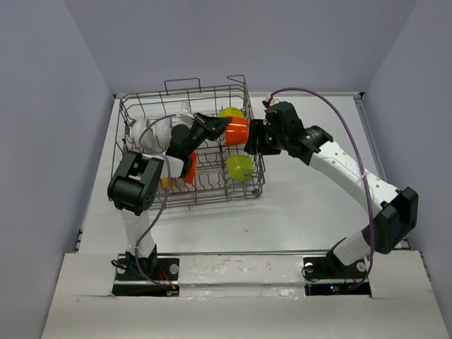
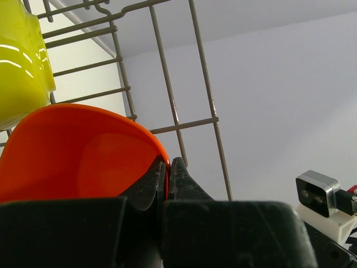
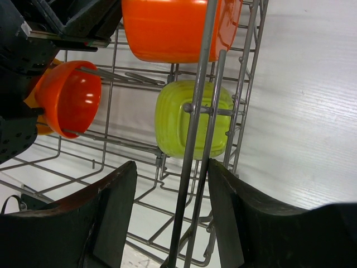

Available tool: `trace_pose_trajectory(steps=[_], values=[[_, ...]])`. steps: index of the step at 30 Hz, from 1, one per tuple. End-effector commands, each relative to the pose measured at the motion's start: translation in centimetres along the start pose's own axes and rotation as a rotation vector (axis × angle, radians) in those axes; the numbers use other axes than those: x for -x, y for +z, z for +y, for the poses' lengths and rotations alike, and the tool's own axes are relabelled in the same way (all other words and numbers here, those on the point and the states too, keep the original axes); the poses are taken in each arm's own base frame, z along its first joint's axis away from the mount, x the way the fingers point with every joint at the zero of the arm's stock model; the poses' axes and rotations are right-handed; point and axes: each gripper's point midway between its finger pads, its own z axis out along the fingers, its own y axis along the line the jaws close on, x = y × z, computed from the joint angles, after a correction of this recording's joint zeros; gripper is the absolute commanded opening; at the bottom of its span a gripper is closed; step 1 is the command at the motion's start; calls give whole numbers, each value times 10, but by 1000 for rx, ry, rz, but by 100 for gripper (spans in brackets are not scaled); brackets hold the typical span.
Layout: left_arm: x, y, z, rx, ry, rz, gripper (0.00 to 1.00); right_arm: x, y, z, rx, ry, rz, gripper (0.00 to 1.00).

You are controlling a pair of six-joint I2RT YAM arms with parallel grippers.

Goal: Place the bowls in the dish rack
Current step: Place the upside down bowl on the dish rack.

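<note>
Two claws and one rack on my screens.

- Dish rack (image 1: 185, 90): stands on the tabletop (image 1: 311, 205), left of centre.
- Left claw (image 2: 169, 164): clenched on the rim of an orange bowl (image 2: 83, 156), which it holds inside the rack near the right wall.
- Right claw (image 3: 170, 166): released, outside the rack, its jaws spread to either side of the right wall's upright wires.
- Also racked: lime green bowl (image 3: 189, 120), red-orange bowl (image 3: 70, 97), white bowl (image 1: 141, 131).

You're in robot lab test cell: plain grey walls (image 1: 42, 106) left, right, far; white table (image 1: 304, 205); arm bases (image 1: 145, 272) bolted near edge.
</note>
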Motion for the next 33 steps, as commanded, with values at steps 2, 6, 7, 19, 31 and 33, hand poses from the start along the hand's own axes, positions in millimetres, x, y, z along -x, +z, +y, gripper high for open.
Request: trace_pose_trajectory(steps=[2,6,7,19,31,33], values=[[7,-20,-139,-549,214,-82,0,4,4,10,30,-22,-30,59],[6,-16,-140,-556,208,-80,0,5,3,9,23,-23,-31,59],[7,-16,-141,-562,208,-82,0,7,3,6,6,-26,-43,59],[4,-13,-127,-556,170,-87,0,4,3,2,-7,-29,-32,59],[1,-22,-122,-575,132,-116,0,5,3,2,-11,-26,-35,59],[2,-23,-123,-576,129,-123,0,4,3,2,-12,-26,-33,59]])
